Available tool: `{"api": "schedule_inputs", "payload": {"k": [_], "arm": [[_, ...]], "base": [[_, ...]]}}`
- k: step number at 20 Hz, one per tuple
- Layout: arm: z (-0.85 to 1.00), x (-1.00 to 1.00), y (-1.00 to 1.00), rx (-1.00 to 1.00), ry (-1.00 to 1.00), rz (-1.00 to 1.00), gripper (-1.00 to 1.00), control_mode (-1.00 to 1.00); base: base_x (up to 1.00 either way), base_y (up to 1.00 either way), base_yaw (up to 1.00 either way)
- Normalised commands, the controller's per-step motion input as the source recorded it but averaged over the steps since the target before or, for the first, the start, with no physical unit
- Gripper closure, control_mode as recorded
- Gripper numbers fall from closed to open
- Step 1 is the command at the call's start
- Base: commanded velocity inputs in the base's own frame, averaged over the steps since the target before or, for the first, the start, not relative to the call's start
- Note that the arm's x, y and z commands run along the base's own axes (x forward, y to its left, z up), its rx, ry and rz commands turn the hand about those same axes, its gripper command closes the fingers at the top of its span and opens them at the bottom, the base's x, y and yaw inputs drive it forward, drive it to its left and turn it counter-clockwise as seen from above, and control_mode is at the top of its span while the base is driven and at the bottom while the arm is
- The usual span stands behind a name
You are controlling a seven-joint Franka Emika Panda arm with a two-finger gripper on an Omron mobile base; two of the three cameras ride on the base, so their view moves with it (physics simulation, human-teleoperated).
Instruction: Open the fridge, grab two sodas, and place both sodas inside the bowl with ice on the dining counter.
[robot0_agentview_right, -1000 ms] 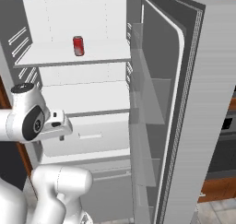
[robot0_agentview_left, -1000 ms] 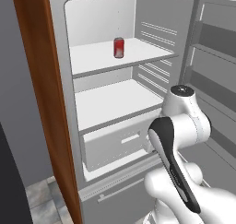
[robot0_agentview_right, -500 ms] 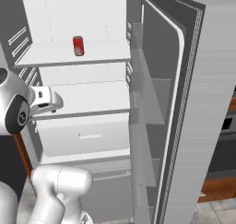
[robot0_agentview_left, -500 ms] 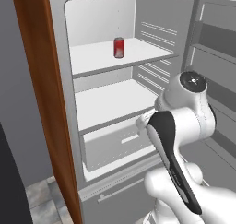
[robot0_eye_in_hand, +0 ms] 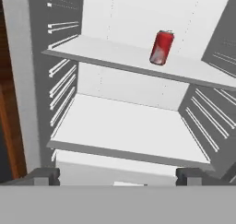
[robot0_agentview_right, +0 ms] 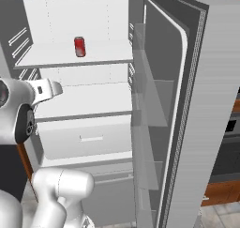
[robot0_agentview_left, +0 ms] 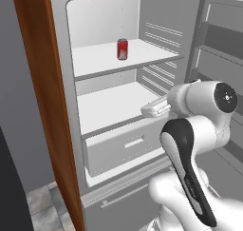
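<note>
Hand view: my gripper (robot0_eye_in_hand: 117, 176) sits nearest, its fingers (robot0_eye_in_hand: 44, 176) spread fully wide with nothing between them, level with the front edge of the fridge's (robot0_agentview_left: 102, 109) lower shelf (robot0_eye_in_hand: 124, 131). Farther in, on the upper shelf (robot0_eye_in_hand: 106, 52), I see the red soda (robot0_eye_in_hand: 162, 47) standing upright, well beyond the fingertips.

Fridge (robot0_agentview_left: 109, 106) open: grey door (robot0_agentview_right: 197, 105) swung wide to the right, white interior exposed, two flat shelves above a closed white drawer (robot0_agentview_left: 126, 147). Red soda can (robot0_agentview_left: 122, 49), silver top, upright on upper shelf (robot0_eye_in_hand: 133, 61), mid-depth, alone, clear of the walls. Lower shelf (robot0_eye_in_hand: 129, 131) bare.
</note>
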Motion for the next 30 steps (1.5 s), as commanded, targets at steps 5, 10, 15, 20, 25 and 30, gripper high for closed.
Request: {"api": "schedule_inputs", "payload": {"k": [5, 10, 15, 20, 25, 30], "arm": [[0.11, 0.0, 0.03, 0.0, -0.17, 0.0, -1.0, -1.0], [0.27, 0.0, 0.0, 0.01, -0.14, 0.0, -1.0, -1.0], [0.54, 0.08, 0.0, 0.03, -0.14, 0.0, -1.0, -1.0], [0.37, 0.2, 0.0, 0.02, -0.09, 0.0, -1.0, -1.0], [0.01, 0.25, 0.0, 0.03, -0.02, 0.0, -1.0, -1.0], [-0.01, 0.33, -0.2, 0.11, 0.02, 0.0, -1.0, -1.0]], "base": [[0.0, 0.0, 0.0], [0.0, 0.0, 0.0], [0.0, 0.0, 0.0], [0.0, 0.0, 0.0], [0.0, 0.0, 0.0], [0.0, 0.0, 0.0]]}}
